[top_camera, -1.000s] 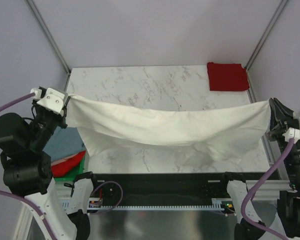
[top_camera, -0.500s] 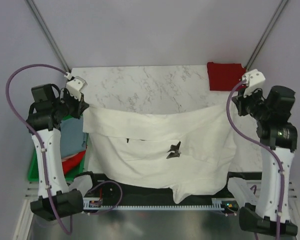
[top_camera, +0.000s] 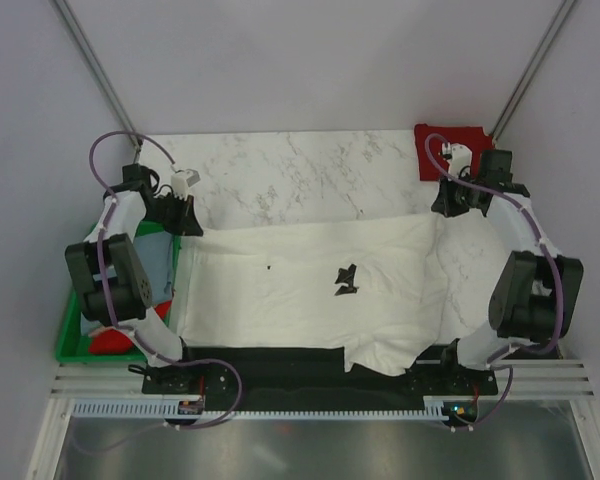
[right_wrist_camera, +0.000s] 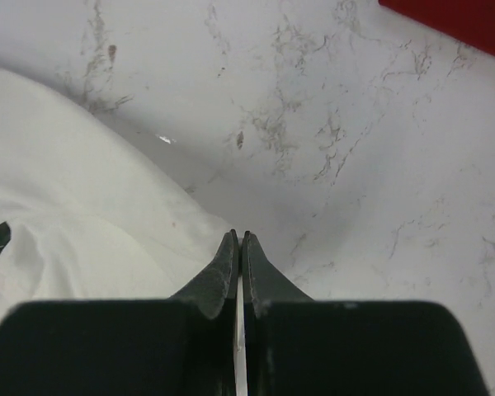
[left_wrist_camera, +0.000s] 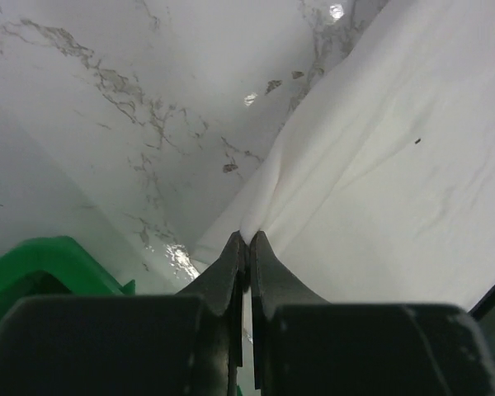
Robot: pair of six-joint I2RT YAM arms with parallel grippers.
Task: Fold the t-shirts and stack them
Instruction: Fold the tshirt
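Observation:
A large white t-shirt (top_camera: 280,290) lies spread across the marble table, its small black chest print (top_camera: 346,280) facing up and its near hem hanging over the front edge. My left gripper (top_camera: 189,227) is down at the shirt's far left corner, shut on a pinch of white cloth (left_wrist_camera: 379,165). At the far right corner my right gripper (top_camera: 442,211) is also shut, with white cloth (right_wrist_camera: 82,181) caught between its fingers. A folded dark red t-shirt (top_camera: 450,148) rests at the back right corner, its edge showing in the right wrist view (right_wrist_camera: 462,21).
A green plastic crate (top_camera: 70,335) stands off the table's left side, holding a grey-blue shirt (top_camera: 158,265) and a bright red one (top_camera: 108,340); its rim (left_wrist_camera: 41,264) shows in the left wrist view. Bare marble (top_camera: 300,175) lies behind the white shirt.
The white shirt, held stretched in the air a second ago, has been carried toward the back and lowered flat onto the table. Both arms reached forward and down with it.

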